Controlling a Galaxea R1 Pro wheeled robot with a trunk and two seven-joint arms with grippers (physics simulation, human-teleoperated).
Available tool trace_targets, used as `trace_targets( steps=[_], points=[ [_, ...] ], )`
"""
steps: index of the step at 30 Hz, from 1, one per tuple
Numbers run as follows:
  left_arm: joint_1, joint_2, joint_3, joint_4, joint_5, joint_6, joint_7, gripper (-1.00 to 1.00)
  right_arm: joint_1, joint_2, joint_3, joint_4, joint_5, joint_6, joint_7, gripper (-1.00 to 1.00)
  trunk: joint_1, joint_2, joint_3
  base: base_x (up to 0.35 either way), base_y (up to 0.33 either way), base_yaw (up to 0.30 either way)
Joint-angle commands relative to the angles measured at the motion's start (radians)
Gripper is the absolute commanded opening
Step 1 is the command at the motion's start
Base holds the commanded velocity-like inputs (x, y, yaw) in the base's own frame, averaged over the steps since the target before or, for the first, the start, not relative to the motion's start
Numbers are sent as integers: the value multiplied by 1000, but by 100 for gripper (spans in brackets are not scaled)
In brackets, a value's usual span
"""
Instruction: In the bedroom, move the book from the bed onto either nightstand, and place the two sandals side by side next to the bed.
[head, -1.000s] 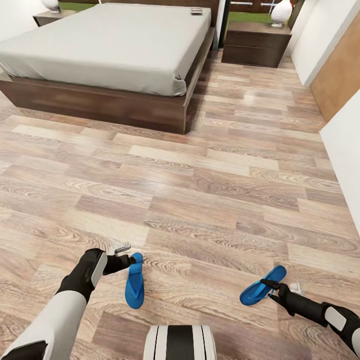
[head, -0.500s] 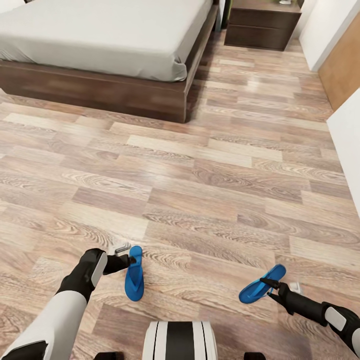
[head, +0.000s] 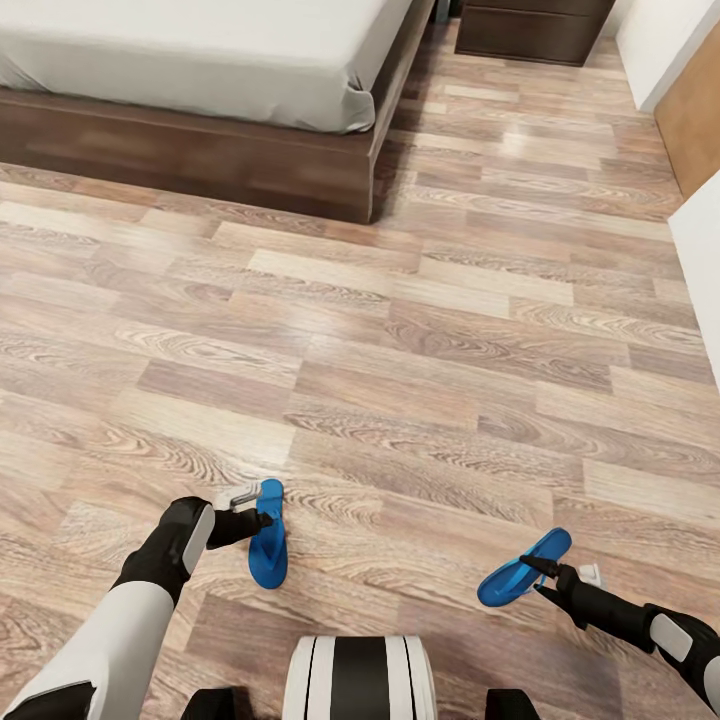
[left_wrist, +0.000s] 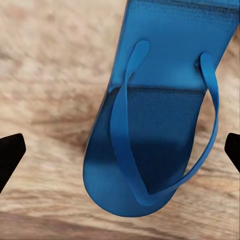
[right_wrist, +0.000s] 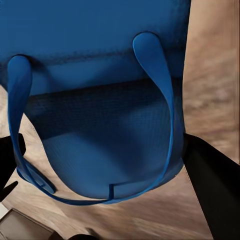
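Observation:
Only one blue sandal is carried just above the wooden floor. My left gripper (head: 252, 511) is open above one sandal (head: 268, 548) (left_wrist: 155, 130), which lies on the floor. Off to the right, the other sandal (head: 523, 569) (right_wrist: 100, 100) sits tilted in my right gripper (head: 541, 577), which is shut on it. The bed (head: 200, 165), with its grey mattress and dark frame, lies ahead to the left. A nightstand's (head: 535, 25) dark front shows at the far end of the aisle. The book is out of view.
A wide stretch of wooden floor (head: 400, 360) lies between me and the bed. A white wall (head: 702, 270) and a brown panel (head: 695, 120) bound the right side. My base (head: 355, 680) shows at the bottom edge.
The whole view has shifted: the camera has come nearer the bed, so the bed top and nightstand tops have slid out of frame. Only the right sandal stays held in the same pose.

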Motion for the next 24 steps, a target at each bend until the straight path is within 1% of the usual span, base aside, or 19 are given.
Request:
trace_targets(
  steps=[1,24],
  points=[
    [0,0,2,-1,7,5,1,100,0,0,-4,0,-1,9,1,-100,0,0,-1,0,0,0],
    [0,-13,2,-2,9,3,-3,100,0,0,-4,0,-1,8,1,-100,0,0,-1,0,0,0]
  ],
)
